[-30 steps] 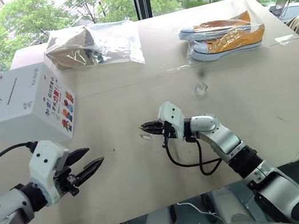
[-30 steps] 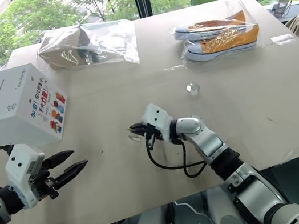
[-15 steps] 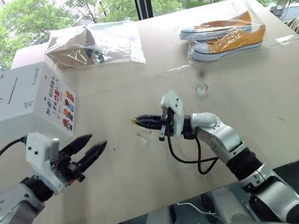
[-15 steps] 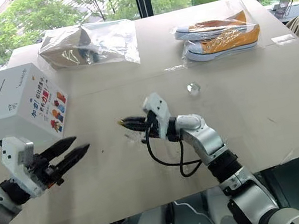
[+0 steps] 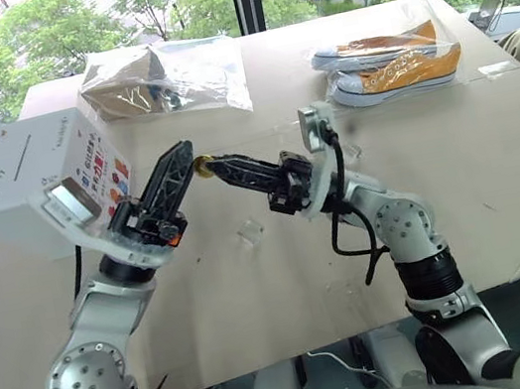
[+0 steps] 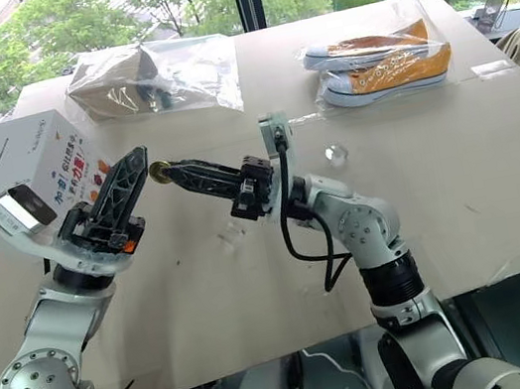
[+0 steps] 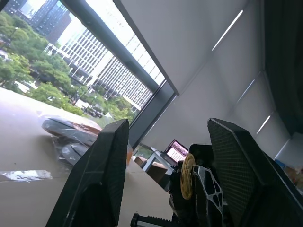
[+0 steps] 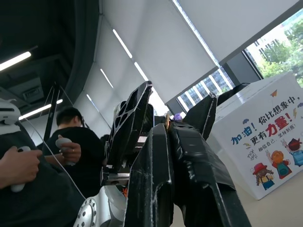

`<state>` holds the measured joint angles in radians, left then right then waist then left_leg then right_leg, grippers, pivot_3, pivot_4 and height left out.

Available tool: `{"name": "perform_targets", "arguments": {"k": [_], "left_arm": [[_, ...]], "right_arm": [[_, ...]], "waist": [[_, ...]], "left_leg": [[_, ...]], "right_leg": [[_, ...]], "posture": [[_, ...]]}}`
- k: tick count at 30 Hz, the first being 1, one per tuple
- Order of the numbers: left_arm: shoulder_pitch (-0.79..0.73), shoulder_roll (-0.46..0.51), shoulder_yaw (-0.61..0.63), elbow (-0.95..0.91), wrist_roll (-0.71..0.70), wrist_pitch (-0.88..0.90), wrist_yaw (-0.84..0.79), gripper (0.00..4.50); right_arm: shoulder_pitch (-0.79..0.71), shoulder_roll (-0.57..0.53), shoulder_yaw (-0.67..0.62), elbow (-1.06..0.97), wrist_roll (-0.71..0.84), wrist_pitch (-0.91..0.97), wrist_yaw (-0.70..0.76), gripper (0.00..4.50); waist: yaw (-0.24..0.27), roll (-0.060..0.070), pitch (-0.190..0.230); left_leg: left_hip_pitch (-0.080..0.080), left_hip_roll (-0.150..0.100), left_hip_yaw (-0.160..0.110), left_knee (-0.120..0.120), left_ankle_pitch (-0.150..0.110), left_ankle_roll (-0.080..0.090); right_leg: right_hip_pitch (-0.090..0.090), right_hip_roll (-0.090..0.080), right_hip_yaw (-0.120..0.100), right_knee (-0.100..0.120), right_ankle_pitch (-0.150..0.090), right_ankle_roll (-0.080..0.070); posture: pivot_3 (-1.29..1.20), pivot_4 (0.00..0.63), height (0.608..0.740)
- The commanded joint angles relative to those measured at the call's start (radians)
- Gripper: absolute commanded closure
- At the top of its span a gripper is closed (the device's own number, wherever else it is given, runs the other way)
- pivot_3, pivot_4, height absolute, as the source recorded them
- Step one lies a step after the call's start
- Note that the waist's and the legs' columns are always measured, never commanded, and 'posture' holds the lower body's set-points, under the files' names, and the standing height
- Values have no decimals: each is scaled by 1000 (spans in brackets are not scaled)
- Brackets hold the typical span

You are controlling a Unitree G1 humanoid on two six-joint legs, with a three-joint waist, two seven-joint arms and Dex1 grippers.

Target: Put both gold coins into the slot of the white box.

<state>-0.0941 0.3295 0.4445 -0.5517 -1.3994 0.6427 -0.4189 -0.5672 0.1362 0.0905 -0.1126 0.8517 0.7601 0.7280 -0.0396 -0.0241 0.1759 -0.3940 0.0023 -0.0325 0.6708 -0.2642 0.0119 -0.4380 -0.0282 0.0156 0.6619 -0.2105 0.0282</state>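
My right gripper (image 5: pixel 210 168) is shut on a gold coin (image 5: pixel 203 167) and holds it up above the table, pointing toward my left arm. My left gripper (image 5: pixel 183 158) is open and raised, and its two fingers stand on either side of that coin. In the left wrist view the coin (image 7: pixel 188 176) stands on edge between the left fingers (image 7: pixel 111 161), closer to one of them. The white box (image 5: pixel 25 175) stands at the table's left edge behind my left arm, its sticker side facing the middle. The dark slot (image 5: pixel 21 154) lies on its top face.
A bagged brown boxy item and bagged orange sneakers (image 5: pixel 388 61) lie at the back of the table. Two small clear pieces (image 5: pixel 249 232) (image 5: pixel 351 151) rest on the tabletop. A person holding controllers (image 8: pixel 71 151) shows in the right wrist view.
Both arms rose from near the tabletop and came together. The right gripper lifted the coin and turned toward the left; the left gripper rolled and swung up around it.
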Motion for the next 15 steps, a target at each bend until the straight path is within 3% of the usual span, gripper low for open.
{"name": "perform_targets", "arguments": {"k": [1, 5, 7, 15], "left_arm": [[7, 1, -44, -37, -58, -9, -15, 2344], [15, -17, -67, -39, -89, -23, -8, 3519], [21, -21, -83, -39, -105, -28, -3, 4341], [38, -32, -118, -38, -135, -63, -4, 4432]], "right_arm": [[-32, 12, -11, -49, 59, 16, -6, 4500], [-33, 8, -10, -54, 73, 20, -11, 4500], [-32, 5, -9, -58, 79, 23, -14, 4500], [-32, 0, -7, -61, 94, 26, -24, 4500]], "waist": [[1, 0, 0], [1, 0, 0], [1, 0, 0], [1, 0, 0]], "left_leg": [[0, 0, 0, 0, 0, 0], [0, 0, 0, 0, 0, 0], [0, 0, 0, 0, 0, 0], [0, 0, 0, 0, 0, 0]], "right_leg": [[0, 0, 0, 0, 0, 0], [0, 0, 0, 0, 0, 0], [0, 1, 0, 0, 0, 0], [0, 1, 1, -1, 0, 0]], "posture": [[0, 150, 740], [0, 150, 740], [0, 150, 740], [0, 150, 740]]}}
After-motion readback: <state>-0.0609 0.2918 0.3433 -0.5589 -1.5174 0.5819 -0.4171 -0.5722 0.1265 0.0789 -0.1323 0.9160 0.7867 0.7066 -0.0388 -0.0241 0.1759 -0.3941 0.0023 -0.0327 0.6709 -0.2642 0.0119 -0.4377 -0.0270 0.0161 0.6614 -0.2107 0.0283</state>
